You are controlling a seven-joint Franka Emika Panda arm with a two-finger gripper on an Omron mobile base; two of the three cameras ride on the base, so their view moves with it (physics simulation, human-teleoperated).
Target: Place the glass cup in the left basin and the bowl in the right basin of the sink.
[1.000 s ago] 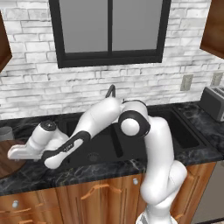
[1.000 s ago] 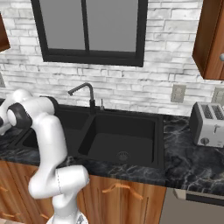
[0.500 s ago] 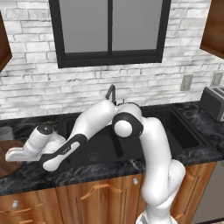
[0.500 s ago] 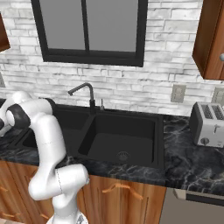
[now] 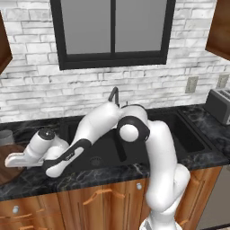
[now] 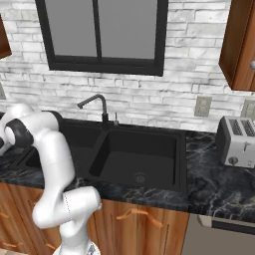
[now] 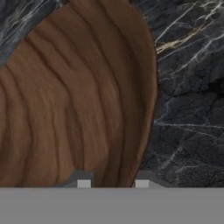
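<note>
The arm is reaching far out to its left, over the black marble counter (image 5: 103,176) beside the sink (image 6: 139,149), with the hand lying low over the wooden bowl (image 7: 74,100). From the left base view the bowl (image 5: 8,161) is sitting on the counter at the far left, well outside both basins, and the glass cup (image 5: 5,136) is standing just behind it near the wall. In the hand view the gripper (image 7: 112,183) is straddling the bowl's rim, one fingertip (image 7: 83,181) inside and the other over the counter side. Compared with a second ago, the hand is sitting lower and closer to the bowl, and the jaws are still open around the rim. The left basin (image 6: 74,144) and right basin (image 6: 142,167) are holding nothing.
</note>
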